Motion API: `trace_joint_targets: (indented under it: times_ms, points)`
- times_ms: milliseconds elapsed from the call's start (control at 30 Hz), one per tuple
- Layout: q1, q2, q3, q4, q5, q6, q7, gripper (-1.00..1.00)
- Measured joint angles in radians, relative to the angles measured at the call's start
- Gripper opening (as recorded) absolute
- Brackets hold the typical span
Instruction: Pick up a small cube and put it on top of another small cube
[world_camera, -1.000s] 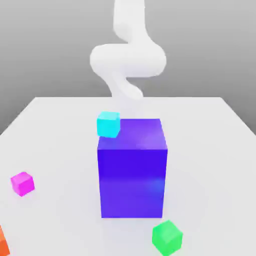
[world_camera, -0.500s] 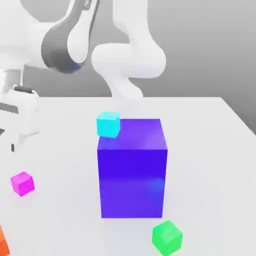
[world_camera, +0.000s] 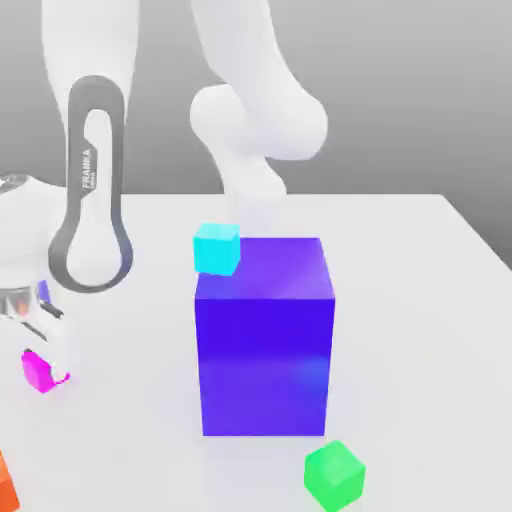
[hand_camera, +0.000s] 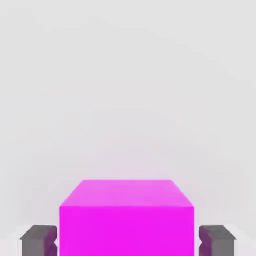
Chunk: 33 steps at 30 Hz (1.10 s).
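White tabletop under a flat grey backdrop carries everything in the exterior view. At the far lower left edge of that frame sits an orange cube (world_camera: 5, 483), half cut off. Just above it, at the left edge, the gripper (world_camera: 45, 372) is down on the magenta cube (world_camera: 40, 370), and in the hand view the two dark fingertips (hand_camera: 38, 239) stand on either side of the magenta cube (hand_camera: 126, 220), just clear of its flanks, so the fingers are not yet pinching it. The cube lies directly between them, squared up with the hand, with no long axis to worry about. The next move, as I judge it, is a pinch, a lift and a carry toward the right of the frame.

Moving right, the cyan cube (world_camera: 217, 248) rests near the upper back corner of the big blue block (world_camera: 265, 335) in the centre, and a green cube (world_camera: 335, 474) sits at the lower right of the block; either small one could be the landing spot.

Compared with a second ago, when the arm was drawn back behind the block and the fingers were spread wide, the arm now reaches down at the left and the fingers are open around the magenta cube. The other cubes have not shifted.
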<state>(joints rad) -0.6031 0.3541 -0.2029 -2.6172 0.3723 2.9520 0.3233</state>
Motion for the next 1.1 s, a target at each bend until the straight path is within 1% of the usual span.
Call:
trace_joint_targets:
  times_ms: [67, 133, 233, 300, 367, 500, 800, 867, 967, 1000, 1100]
  points:
    - [-0.015, 0.015, 0.017, 0.003, 0.009, 0.012, -0.007, -1.00]
    - [0.010, -0.018, -0.014, -0.005, -0.020, -0.014, 0.016, -1.00]
    - [0.066, -0.116, -0.093, -0.030, -0.122, -0.085, 0.093, -1.00]
    - [0.090, -0.186, -0.125, -0.045, -0.201, -0.136, 0.156, -1.00]
    - [0.157, -0.207, -0.092, -0.031, -0.237, -0.168, 0.233, -1.00]
    - [0.308, -0.222, 0.017, 0.011, -0.287, -0.221, 0.396, -1.00]
    - [0.619, -0.247, 0.239, 0.084, -0.368, -0.313, 0.704, -1.00]
    - [0.679, -0.200, 0.275, 0.112, -0.394, -0.293, 0.774, -1.00]
    - [0.712, -0.096, 0.278, 0.130, -0.422, -0.206, 0.815, -1.00]
    - [0.716, -0.077, 0.276, 0.132, -0.426, -0.189, 0.820, 1.00]
    - [0.716, -0.077, 0.276, 0.132, -0.426, -0.189, 0.820, 1.00]
